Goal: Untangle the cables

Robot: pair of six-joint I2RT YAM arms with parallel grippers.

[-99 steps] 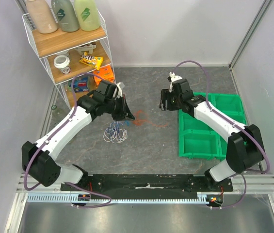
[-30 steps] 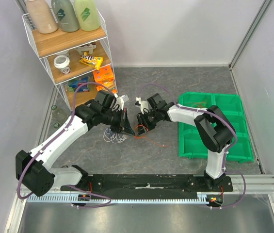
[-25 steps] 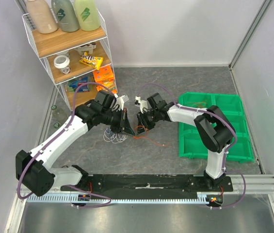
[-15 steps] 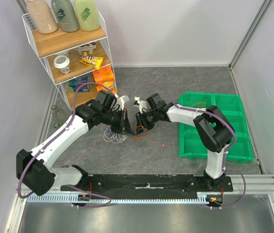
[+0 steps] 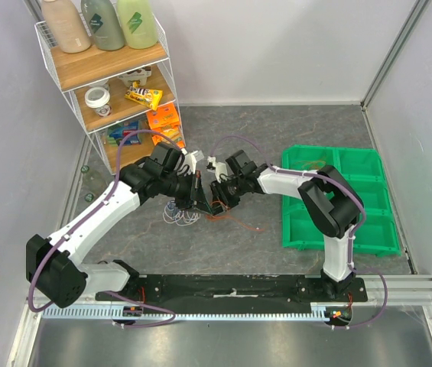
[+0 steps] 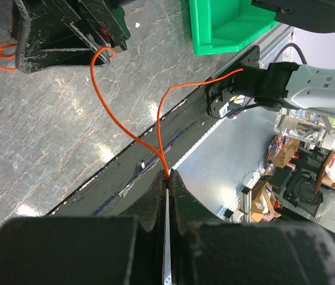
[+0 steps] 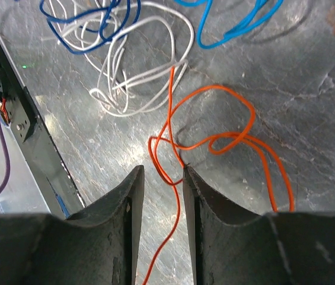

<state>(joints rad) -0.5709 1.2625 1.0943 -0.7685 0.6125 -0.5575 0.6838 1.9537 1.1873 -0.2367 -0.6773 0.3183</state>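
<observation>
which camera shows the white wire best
The right wrist view: the white wire lies in clear, close-up loops. The top view shows it only as a tiny tangle; the left wrist view shows none.

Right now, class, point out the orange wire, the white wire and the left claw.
orange wire [image 7: 169,104]: right wrist view, its straight upper stretch.
white wire [image 7: 186,41]: right wrist view, right bend of its loop.
left claw [image 6: 167,175]: left wrist view, between its tips, pinching the orange wire.
</observation>
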